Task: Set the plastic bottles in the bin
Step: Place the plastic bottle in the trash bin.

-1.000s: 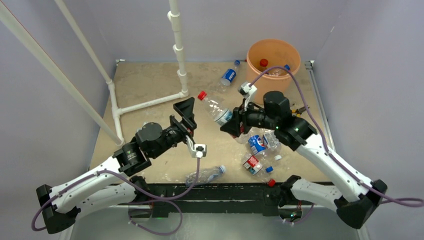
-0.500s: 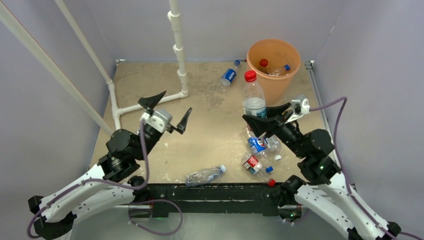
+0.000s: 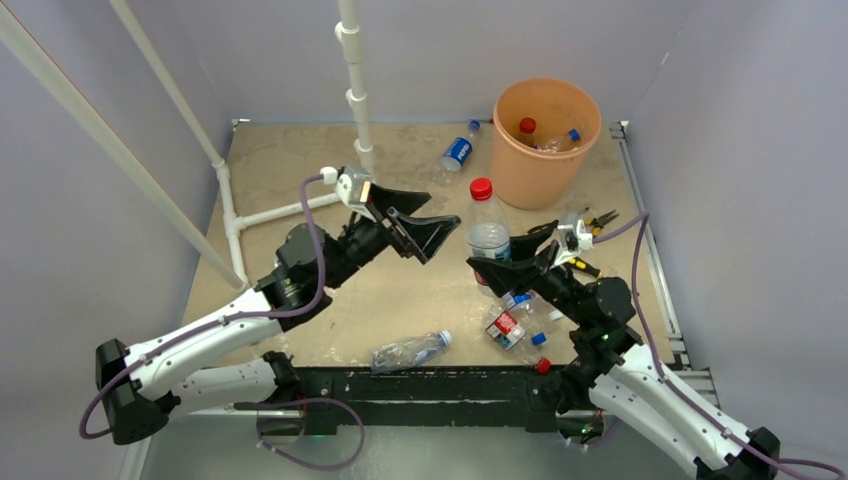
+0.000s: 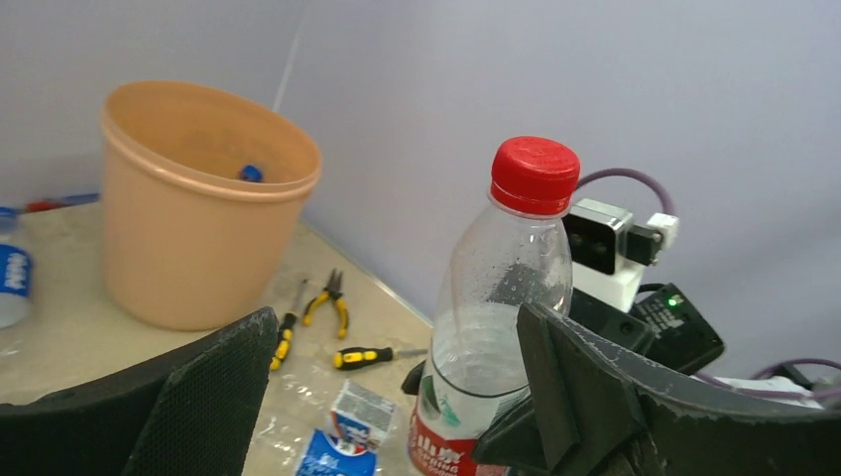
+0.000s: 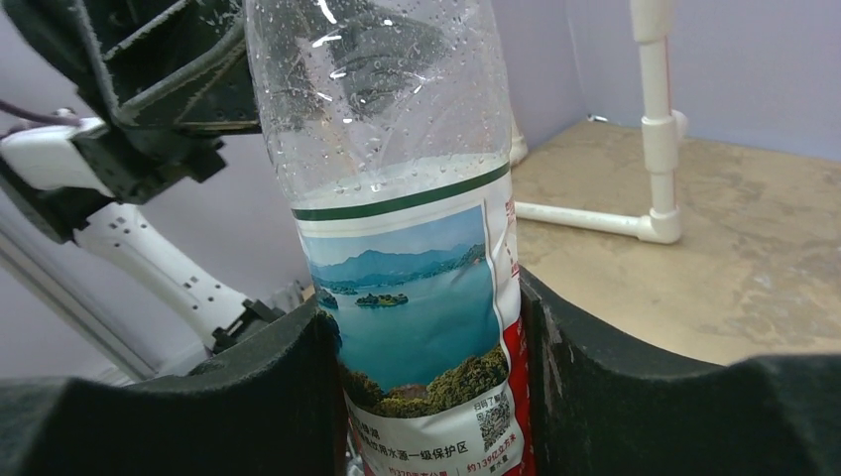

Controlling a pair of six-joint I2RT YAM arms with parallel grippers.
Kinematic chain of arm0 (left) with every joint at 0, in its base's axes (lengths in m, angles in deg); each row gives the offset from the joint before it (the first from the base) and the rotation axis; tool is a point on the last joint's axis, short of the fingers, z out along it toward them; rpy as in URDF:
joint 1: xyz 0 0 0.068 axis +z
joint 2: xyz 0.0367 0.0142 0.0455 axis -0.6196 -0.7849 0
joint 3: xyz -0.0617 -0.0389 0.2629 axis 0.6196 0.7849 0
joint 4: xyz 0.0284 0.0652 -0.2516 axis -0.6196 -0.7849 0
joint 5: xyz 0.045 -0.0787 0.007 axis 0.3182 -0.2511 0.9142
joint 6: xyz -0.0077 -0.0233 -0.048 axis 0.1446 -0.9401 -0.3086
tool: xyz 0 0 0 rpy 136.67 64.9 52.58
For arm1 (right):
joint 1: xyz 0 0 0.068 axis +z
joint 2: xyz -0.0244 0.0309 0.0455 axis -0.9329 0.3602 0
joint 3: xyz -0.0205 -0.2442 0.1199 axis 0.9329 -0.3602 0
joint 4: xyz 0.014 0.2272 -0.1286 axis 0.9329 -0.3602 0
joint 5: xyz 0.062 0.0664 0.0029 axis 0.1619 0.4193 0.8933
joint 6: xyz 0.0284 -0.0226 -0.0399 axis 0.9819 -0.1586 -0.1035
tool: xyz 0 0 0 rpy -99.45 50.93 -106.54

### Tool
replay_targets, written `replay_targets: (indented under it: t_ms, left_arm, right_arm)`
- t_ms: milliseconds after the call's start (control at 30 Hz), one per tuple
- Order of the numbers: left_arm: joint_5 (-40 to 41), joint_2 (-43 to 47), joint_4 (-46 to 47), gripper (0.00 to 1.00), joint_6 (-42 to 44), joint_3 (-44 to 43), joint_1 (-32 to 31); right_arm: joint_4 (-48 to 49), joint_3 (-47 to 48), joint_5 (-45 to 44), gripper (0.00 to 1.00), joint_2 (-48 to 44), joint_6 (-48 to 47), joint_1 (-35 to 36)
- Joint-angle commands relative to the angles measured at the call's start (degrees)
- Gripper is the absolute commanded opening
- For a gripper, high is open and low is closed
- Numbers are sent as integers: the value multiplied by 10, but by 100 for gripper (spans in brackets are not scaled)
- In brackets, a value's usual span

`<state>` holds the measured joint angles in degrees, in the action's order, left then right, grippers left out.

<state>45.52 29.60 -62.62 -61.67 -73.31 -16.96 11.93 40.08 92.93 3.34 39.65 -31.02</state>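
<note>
Mid-table, near the bin (image 3: 530, 172) | right gripper (image 3: 497, 263) pinches the upright red-capped bottle (image 3: 487, 228) | left gripper (image 3: 433, 237) has swung in, fingers (image 3: 412, 205) spread beside it | handover likely, drop pending

Red-capped clear bottle (image 3: 487, 232), orange bin (image 3: 535, 175)

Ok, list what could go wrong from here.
1. The right gripper holds the red-capped bottle low on its label; the open left gripper beside it could knock it askew.
2. The two are close and may collide.
3. If dropped, it would land among the loose bottles, not in the bin.
</note>
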Motion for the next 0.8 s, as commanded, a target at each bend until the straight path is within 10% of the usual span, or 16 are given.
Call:
replay_targets:
  t_ms: [0,500,767]
  left_arm:
    - [-101,-31,95,88,-59,-45,4]
    - [-195,-94,124,78,-53,-90,5]
    - [-187,-60,131,99,-40,-16,5]
  right_arm:
    - [97,-3,33,38,3,26,0]
    - [115,-11,18,37,7,50,0]
    - [154,9,37,36,25,71,1]
